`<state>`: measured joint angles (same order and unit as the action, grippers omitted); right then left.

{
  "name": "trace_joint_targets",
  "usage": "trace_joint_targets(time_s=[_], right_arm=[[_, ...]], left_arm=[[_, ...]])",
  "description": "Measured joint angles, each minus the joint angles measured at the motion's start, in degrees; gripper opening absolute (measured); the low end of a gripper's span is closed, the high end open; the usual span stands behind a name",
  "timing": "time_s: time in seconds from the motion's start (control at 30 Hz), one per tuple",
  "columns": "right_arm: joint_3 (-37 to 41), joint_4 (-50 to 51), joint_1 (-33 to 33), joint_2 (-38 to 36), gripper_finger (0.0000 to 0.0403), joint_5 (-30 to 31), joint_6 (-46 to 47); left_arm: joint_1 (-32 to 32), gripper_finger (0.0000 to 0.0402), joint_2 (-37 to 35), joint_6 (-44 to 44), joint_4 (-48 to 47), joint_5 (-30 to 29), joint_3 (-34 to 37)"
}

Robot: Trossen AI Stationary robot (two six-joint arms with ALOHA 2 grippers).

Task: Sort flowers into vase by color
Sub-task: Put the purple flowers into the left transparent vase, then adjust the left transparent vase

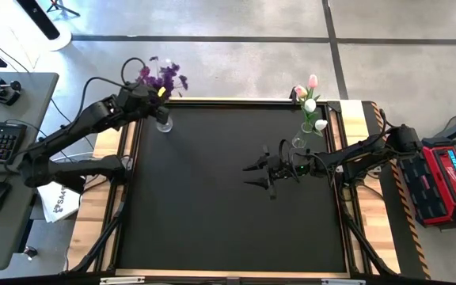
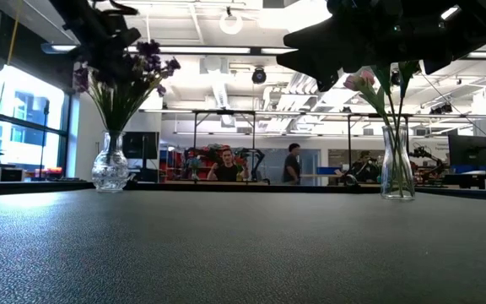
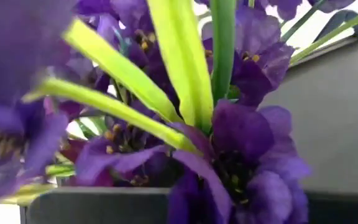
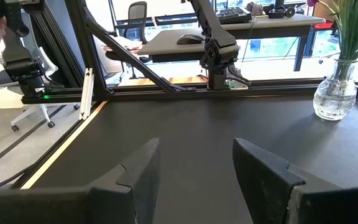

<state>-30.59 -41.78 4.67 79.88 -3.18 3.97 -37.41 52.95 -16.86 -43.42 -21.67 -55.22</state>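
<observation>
The purple flowers [image 1: 163,77] stand with their stems in a round glass vase [image 2: 110,169] at the table's far left corner. In the left wrist view the purple blossoms [image 3: 241,134] and green stems [image 3: 185,68] fill the picture. My left gripper [image 1: 143,92] sits right at this bunch, above the vase. Pink and white tulip buds [image 1: 310,101] stand in a slim glass vase [image 2: 397,165] near the far right. My right gripper [image 1: 260,172] hovers open over the table's middle, left of the slim vase, holding nothing.
The black table mat [image 1: 228,222] is framed by wooden edges and metal rails [image 1: 125,198]. The right wrist view shows the round vase [image 4: 335,96] and the left arm's base [image 4: 219,50] across the table. A desk with keyboard and mouse stands left of the table; people show far behind.
</observation>
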Motion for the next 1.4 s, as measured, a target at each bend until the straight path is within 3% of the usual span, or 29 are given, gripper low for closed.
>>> trace_joint_targets(time_s=[0.37,0.73,0.9,1.4], right_arm=[[0.0,0.02,0.0,0.04,0.0185,0.0,0.02],[-0.02,0.0,0.0,0.04,0.0185,0.0,0.02],[-0.02,0.0,0.0,0.04,0.0185,0.0,0.03],[-0.02,0.0,0.0,0.04,0.0185,0.0,-0.13]], left_arm=[[0.02,0.0012,1.01,0.04,-0.41,0.54,-0.01],[0.0,0.0142,-1.62,0.85,-6.14,1.8,-2.98],[-0.02,0.0181,-1.59,2.57,-6.86,4.55,-6.31],[0.79,0.0193,-1.66,5.61,-11.23,6.44,-21.49]])
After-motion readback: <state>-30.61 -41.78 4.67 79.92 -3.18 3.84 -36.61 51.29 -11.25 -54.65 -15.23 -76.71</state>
